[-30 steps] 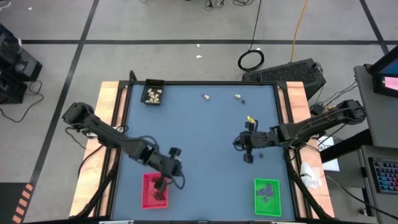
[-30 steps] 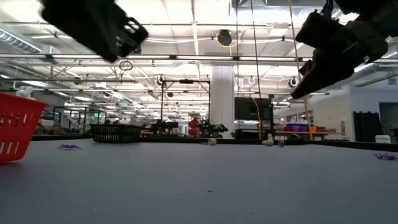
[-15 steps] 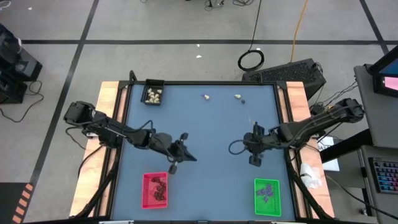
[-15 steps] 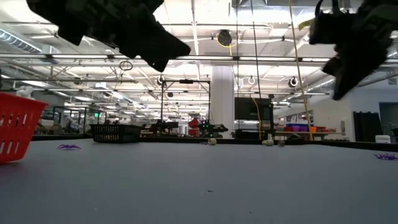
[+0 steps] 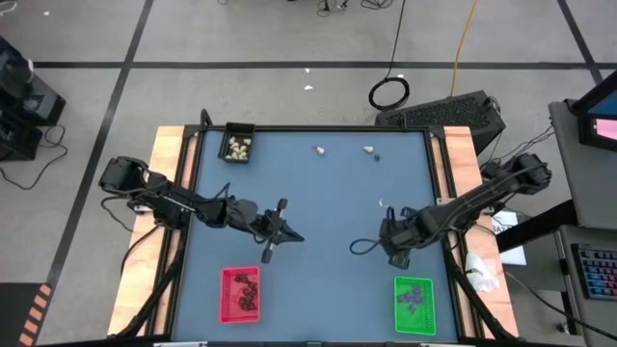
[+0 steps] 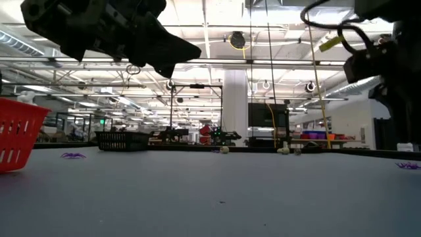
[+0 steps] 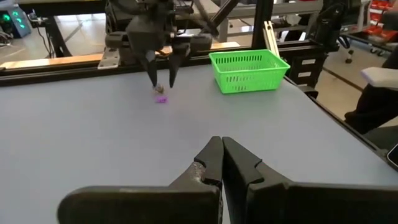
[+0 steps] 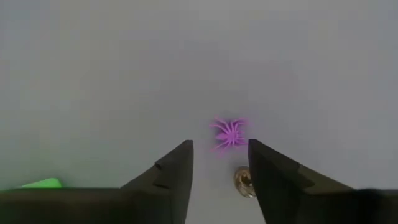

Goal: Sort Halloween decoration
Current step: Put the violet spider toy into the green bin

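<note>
My right gripper [image 8: 221, 149] is open and points straight down, just above a flat purple bit [image 8: 230, 132] that lies on the blue-grey table, with a small pale lump [image 8: 244, 180] beside it. The left wrist view shows that gripper [image 7: 160, 79] over the purple bit [image 7: 161, 98]. From above, the right gripper [image 5: 393, 253] stands at the right, a little farther in than the green tray [image 5: 414, 304]. My left gripper [image 5: 289, 234] is shut and holds nothing. It hangs nearly level over the table's middle left, its fingers [image 7: 221, 149] pointing toward the right arm.
The red tray [image 5: 240, 294] with black lumps stands near left. The green tray holds purple bits. A black tray [image 5: 237, 143] with cream lumps stands far left. Two cream lumps [image 5: 320, 149] [image 5: 368, 149] and a black lump [image 5: 377, 156] lie loose along the far edge.
My left gripper has left the red tray, going toward the table's middle and tipping from pointing down to almost level; it has stayed shut. My right gripper has gone a little toward the near edge and tipped to point straight down.
</note>
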Controlling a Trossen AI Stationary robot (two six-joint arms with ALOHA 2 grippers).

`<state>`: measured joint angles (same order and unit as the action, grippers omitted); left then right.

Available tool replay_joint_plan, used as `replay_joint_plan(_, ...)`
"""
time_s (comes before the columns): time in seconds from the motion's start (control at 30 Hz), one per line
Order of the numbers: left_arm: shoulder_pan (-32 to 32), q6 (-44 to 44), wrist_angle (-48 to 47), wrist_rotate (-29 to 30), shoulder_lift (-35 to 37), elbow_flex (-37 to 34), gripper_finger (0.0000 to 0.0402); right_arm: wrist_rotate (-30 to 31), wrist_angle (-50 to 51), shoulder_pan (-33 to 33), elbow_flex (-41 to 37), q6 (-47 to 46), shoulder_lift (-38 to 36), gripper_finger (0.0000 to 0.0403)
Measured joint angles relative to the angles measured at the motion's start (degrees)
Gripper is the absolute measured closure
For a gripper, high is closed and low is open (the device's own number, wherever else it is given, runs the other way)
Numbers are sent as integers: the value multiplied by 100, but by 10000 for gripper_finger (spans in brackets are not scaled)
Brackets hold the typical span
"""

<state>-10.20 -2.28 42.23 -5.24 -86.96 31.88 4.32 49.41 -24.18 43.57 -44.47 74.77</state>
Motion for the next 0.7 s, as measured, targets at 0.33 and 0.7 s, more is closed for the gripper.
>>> replay_joint_plan(0.33, 0, -15, -27, 11, 0, 0, 400, 3, 17, 110, -2, 216, 751, 248)
replay_joint_plan(0.7, 0, 0, -82, 11, 0, 2, 400, -63, -105, 394, 13, 664, 1153, 265)
